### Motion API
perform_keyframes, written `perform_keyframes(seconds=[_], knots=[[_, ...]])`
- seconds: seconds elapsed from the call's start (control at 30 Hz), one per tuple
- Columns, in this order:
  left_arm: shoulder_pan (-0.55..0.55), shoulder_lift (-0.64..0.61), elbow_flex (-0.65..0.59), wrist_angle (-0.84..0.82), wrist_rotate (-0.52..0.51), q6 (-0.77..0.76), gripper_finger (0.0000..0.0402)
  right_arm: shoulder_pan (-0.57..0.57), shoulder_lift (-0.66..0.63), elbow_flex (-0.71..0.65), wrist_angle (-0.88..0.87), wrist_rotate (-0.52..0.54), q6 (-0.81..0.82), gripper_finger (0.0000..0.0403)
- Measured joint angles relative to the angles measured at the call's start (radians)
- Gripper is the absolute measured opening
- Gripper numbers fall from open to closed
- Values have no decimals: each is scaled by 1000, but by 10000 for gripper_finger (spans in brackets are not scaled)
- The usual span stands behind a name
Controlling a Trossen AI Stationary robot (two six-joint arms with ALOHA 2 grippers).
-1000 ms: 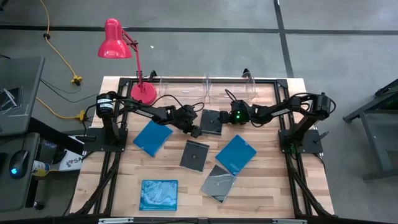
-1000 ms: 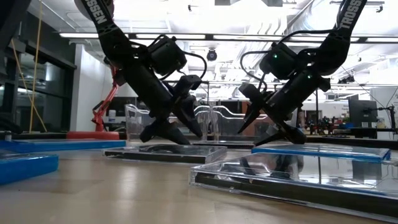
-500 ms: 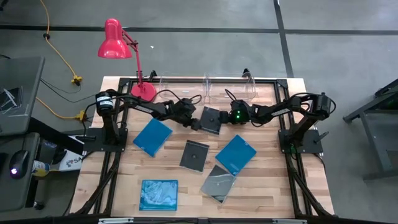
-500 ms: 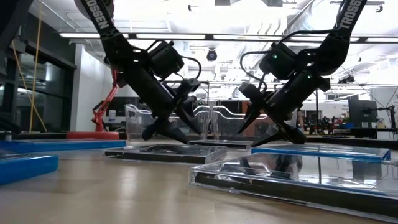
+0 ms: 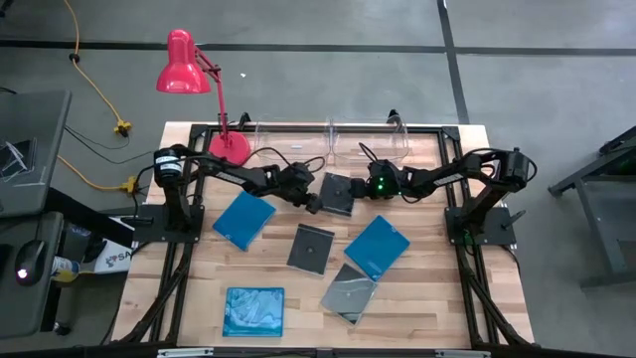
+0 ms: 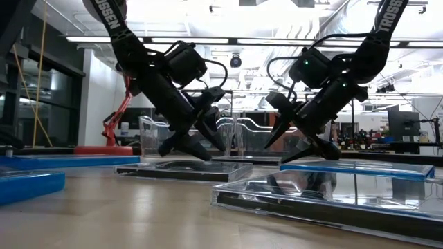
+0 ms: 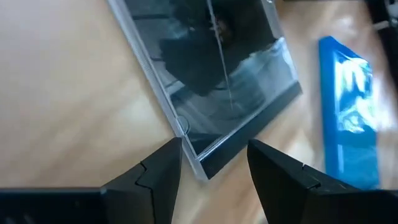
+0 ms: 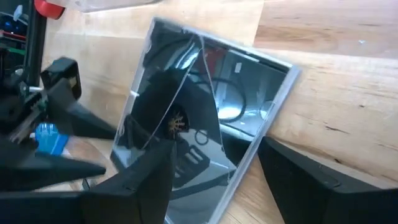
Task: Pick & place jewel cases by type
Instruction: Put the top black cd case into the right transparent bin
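- Currently both grippers flank the dark grey jewel case (image 5: 337, 193) at the table's (image 5: 417, 298) back middle
- left gripper (image 5: 311, 203) at its left edge; jaws apart, nothing held
- right gripper (image 5: 355, 192) at its right edge; jaws apart, nothing held

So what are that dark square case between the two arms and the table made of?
The dark case looks like glossy, smoky clear plastic: it mirrors the arm above it and has see-through edges. The table looks like pale wood, with visible plank seams and grain.

Overhead, table-level and two close wrist views, all sharing one grey jewel case (image 5: 337, 193).
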Motion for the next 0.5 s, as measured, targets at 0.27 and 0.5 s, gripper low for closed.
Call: perform_keyframes(seconds=[0.27, 0.5], knots=[[-9, 1, -4, 193, 77, -67, 182, 0, -1, 0, -1, -3, -4, 232], [-9, 1, -4, 214, 81, -74, 182, 0, -1, 0, 1, -7, -8, 232]])
